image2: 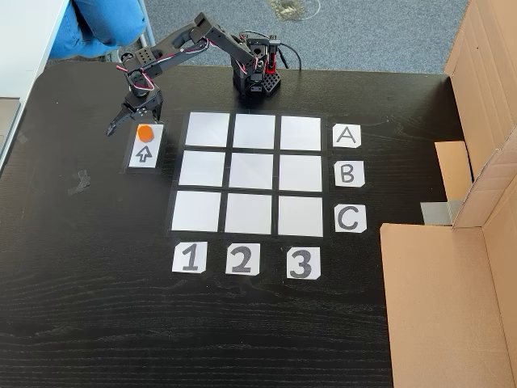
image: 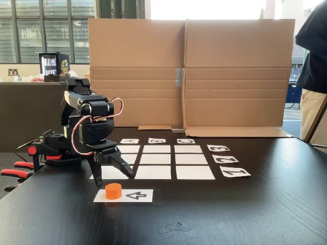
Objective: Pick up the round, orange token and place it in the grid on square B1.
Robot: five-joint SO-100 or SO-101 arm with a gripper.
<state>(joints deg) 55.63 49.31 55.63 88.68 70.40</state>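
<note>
Black wood-grain table, matte, backed by a folded cardboard screen point(image: 189, 71): arrow card point(image2: 145, 148) near the arm-side edge bears the token point(image: 113, 191), a short orange plastic cylinder, with the grid point(image2: 251, 174) of nine flat white paper rectangles just beside it. Gripper point(image: 111, 178), black plastic, hangs above the token, jaws spread and empty, fingers splayed to either side. Risk, as judged: a smooth round token may squirt from an off-centre pinch, or land in the wrong cell, B1 point(image2: 201, 169) being unmarked paper.
</note>
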